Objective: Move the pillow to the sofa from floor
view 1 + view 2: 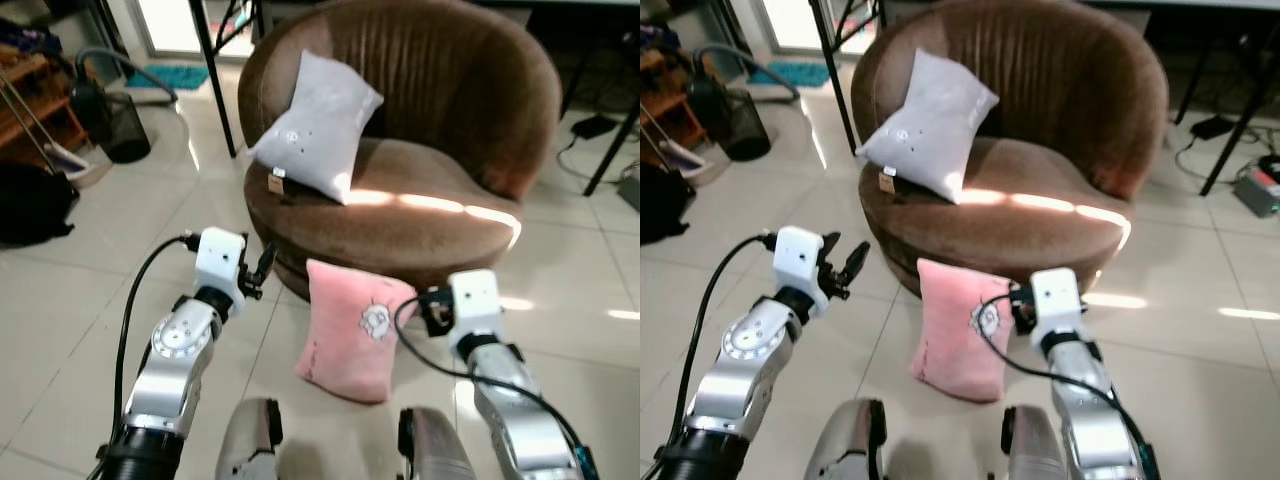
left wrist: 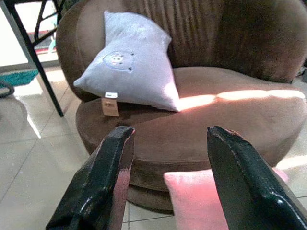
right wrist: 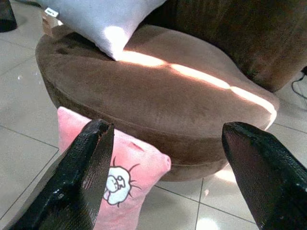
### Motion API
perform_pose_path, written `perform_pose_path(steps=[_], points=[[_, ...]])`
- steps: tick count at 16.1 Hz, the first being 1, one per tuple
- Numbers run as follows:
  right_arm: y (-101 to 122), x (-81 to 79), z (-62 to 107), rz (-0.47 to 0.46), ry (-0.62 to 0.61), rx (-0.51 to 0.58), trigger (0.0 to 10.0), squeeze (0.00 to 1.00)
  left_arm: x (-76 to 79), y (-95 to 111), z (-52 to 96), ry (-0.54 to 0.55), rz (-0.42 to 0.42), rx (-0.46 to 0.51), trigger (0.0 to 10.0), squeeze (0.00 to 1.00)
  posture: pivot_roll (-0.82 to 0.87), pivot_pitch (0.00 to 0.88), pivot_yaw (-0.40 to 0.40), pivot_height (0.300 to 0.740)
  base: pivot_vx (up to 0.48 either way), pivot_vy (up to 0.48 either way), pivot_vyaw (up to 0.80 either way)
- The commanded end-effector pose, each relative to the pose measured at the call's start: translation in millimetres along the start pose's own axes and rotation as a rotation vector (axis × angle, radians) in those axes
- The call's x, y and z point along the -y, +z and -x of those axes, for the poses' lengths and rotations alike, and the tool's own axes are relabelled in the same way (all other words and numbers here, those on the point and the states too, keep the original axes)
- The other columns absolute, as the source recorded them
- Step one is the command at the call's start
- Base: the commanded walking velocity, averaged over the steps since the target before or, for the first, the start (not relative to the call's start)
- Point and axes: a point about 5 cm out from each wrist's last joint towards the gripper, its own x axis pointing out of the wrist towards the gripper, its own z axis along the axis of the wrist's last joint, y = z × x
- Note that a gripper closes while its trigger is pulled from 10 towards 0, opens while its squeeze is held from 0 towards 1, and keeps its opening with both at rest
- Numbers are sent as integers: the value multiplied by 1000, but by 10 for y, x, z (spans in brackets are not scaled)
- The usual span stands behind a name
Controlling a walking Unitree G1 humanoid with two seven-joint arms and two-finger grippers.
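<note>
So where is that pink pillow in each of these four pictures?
Left eye view: pink pillow low centre, on the floor, leaning on the brown sofa.
Right eye view: low centre, same spot.
Left wrist view: bottom edge, between the fingers.
Right wrist view: lower left.
Shared landmark: the grey pillow on the sofa.

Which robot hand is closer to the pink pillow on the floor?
The right hand. It sits right at the upper right edge of the pink pillow, fingers open. The left hand is off to the pillow's left, open too, with floor between.
</note>
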Motion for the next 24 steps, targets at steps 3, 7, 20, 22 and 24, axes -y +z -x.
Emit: perform_pose_path(steps=[3,7,20,22,24], points=[[47,-36,-23,6,16,21,10000,0,-33,40,-15,5,-5,14,10000,0,-65,3,69,611,289,0,0],[81,-6,-50,10,2,31,10000,0,-24,68,-58,-2,-6,20,10000,0,-67,10,74,611,291,0,0],[36,-20,-42,14,-18,20,10000,0,-7,56,-75,-29,-16,15,10000,0,-68,7,86,611,286,0,0],[35,-14,-46,13,-17,21,10000,0,-8,54,-75,-27,-15,15,10000,0,-67,8,86,611,283,0,0],[31,-12,-47,12,-16,20,10000,0,-4,52,-75,-28,-15,15,10000,0,-67,8,86,611,283,0,0]])
